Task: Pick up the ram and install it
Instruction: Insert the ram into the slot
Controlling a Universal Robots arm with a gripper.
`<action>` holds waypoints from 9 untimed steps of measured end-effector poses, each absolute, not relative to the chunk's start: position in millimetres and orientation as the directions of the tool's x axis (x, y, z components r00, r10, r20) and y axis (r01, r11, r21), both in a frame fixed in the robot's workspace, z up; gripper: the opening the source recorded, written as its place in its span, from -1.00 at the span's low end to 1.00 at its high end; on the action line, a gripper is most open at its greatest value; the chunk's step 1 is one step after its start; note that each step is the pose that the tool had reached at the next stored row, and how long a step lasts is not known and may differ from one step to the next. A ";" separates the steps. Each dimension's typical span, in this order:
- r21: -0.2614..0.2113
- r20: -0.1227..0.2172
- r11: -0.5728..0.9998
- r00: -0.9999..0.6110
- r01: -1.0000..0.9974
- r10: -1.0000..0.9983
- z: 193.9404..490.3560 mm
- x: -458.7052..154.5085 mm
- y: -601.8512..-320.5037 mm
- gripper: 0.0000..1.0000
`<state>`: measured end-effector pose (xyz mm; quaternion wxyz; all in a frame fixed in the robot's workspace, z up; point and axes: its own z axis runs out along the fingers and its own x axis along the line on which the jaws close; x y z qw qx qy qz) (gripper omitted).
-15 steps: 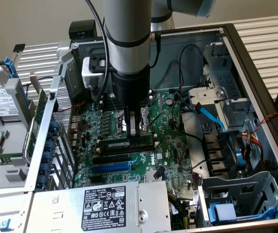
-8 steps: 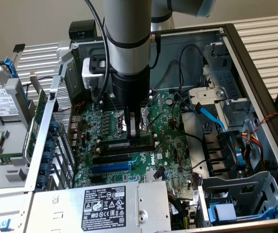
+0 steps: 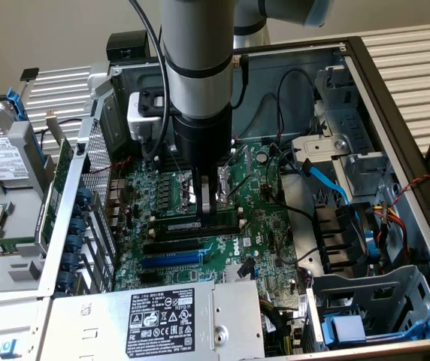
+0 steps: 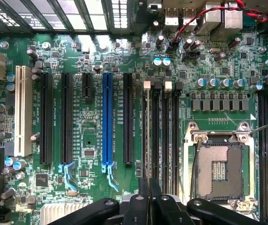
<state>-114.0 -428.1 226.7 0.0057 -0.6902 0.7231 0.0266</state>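
ram (image 3: pixel 194 223) stands on edge low over the motherboard (image 3: pixel 256 248), a dark strip along one of the black memory slots (image 4: pixel 166 136); seated or not, can't tell. gripper (image 3: pixel 207 204) hangs straight down, fingers pinched nearly together on its thin top edge, likely to keep it square to the slot. beside: blue slot (image 4: pixel 107 117), open cpu socket (image 4: pixel 217 168). end clips (image 4: pixel 146 84) cap the slots; loose cables (image 3: pixel 275 162) hang close by the arm (image 3: pixel 198 68).
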 end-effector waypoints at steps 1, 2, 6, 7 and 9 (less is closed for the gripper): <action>0.030 -0.045 0.046 -0.047 -0.998 -0.998 226.5 -114.0 -428.1 -0.73; 0.031 -0.045 0.046 -0.047 -0.998 -0.998 226.4 -114.0 -428.1 -0.73; 0.030 -0.045 0.046 -0.047 -0.998 -0.998 226.2 -114.6 -428.0 -0.47; 0.030 -0.045 0.046 -0.047 -0.998 -0.998 226.3 -114.8 -428.1 -0.47; 0.030 -0.045 0.046 -0.047 -0.998 -0.998 226.9 -114.9 -428.1 -0.47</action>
